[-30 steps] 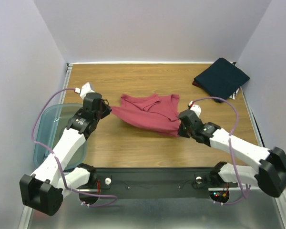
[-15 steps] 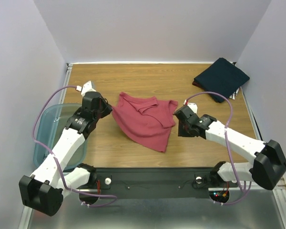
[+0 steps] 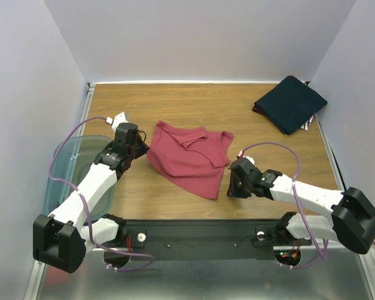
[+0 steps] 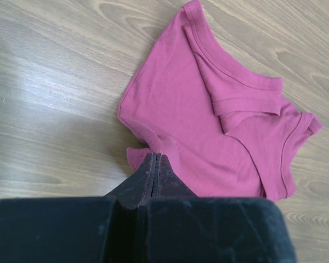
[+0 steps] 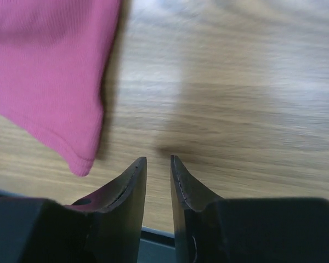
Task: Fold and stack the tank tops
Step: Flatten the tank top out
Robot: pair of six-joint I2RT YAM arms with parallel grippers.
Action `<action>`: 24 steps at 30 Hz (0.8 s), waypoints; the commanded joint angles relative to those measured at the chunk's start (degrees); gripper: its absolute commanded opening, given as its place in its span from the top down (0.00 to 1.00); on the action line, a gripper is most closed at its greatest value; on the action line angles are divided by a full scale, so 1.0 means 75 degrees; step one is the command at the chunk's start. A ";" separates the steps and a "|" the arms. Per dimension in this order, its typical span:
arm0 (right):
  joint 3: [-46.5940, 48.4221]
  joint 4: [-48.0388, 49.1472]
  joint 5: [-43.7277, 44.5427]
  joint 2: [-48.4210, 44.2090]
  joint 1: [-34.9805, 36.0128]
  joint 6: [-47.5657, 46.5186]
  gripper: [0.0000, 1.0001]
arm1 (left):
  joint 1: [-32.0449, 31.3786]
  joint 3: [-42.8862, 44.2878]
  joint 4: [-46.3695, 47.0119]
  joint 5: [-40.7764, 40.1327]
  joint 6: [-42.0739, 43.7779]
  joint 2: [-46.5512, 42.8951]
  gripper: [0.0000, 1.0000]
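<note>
The maroon tank top (image 3: pixel 190 159) lies partly folded on the wooden table's middle, its near corner pointing to the front. It also shows in the left wrist view (image 4: pixel 208 126) and in the right wrist view (image 5: pixel 44 71). My left gripper (image 3: pixel 140 149) (image 4: pixel 154 156) is shut on its puckered left edge, above the table. My right gripper (image 3: pixel 232 187) (image 5: pixel 158 160) is slightly open and empty, just right of the top's near corner. The navy tank top (image 3: pixel 290 103) lies folded at the back right.
A translucent teal bin (image 3: pixel 62 162) stands at the left table edge under my left arm. A striped white cloth edge (image 3: pixel 307 125) shows beneath the navy top. White walls close in the table on three sides.
My right gripper let go of the maroon top's right corner and drew back toward the front. The top's right part settled flat. My left gripper lowered slightly, still at the left edge.
</note>
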 commanded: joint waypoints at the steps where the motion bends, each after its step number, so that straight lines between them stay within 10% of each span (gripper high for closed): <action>1: -0.0195 0.1485 -0.0349 -0.0021 0.0255 0.0856 0.67 | 0.0061 -0.0104 0.0343 -0.0167 0.0065 0.0045 1.00; 24: -0.0898 0.2694 -0.0057 -0.0264 0.0736 0.1806 0.62 | 0.0154 -0.0092 0.0296 -0.0178 0.0124 -0.0014 1.00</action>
